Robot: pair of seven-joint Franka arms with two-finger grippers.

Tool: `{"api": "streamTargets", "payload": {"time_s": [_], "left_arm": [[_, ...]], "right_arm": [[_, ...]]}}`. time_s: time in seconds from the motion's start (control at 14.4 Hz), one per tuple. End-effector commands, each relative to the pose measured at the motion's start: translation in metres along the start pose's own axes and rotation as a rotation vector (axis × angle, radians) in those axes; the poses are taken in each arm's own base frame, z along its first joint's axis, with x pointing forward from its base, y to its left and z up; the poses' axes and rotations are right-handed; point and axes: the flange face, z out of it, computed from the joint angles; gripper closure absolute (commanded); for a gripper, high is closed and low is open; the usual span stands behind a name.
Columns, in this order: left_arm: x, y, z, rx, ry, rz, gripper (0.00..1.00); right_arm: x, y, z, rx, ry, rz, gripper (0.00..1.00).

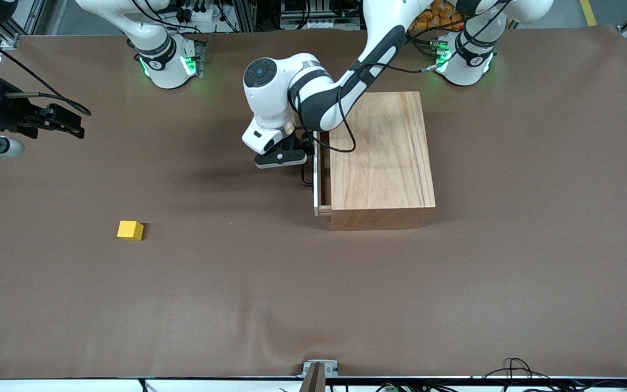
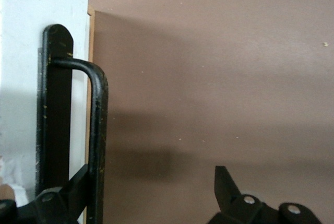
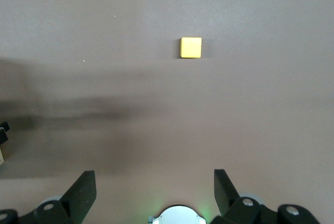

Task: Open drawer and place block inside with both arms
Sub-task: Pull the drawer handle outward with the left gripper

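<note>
The wooden cabinet (image 1: 381, 158) stands near the left arm's base. Its drawer (image 1: 317, 179) is pulled out by a narrow gap; the white front (image 2: 31, 51) carries a black wire handle (image 2: 97, 130). My left gripper (image 1: 282, 158) is open in front of the drawer, and the handle runs just inside one of the fingers (image 2: 75, 187) of the left gripper (image 2: 151, 174). The yellow block (image 1: 130, 230) lies alone on the mat toward the right arm's end. My right gripper (image 1: 71, 124) hangs open and empty over that end of the table. The right wrist view has the block (image 3: 191, 47) well ahead of the right gripper (image 3: 154, 174).
A brown mat (image 1: 313, 305) covers the whole table. The two arm bases (image 1: 169, 62) glow green along the edge farthest from the front camera. A metal bracket (image 1: 316, 373) sits at the table's nearest edge. Cables loop over the cabinet top beside the left arm.
</note>
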Motion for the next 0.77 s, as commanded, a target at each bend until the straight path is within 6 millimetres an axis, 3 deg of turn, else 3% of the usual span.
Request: {"api": "streamTargets", "payload": {"time_s": [0.0,0.42,0.7], "left_arm": [[-0.011,0.016,-0.005,-0.039,0.028,0.016,0.00],[-0.012,0.022,-0.010,-0.080,0.042,0.021,0.00],[-0.018,0.031,-0.016,-0.134,0.060,0.032,0.00]], "right_arm": [[-0.004,0.000,0.000,-0.005,0.002,0.011,0.00],[-0.004,-0.002,-0.002,-0.005,0.008,0.008,0.00],[-0.005,0.007,-0.001,-0.005,-0.003,0.012,0.00]]}}
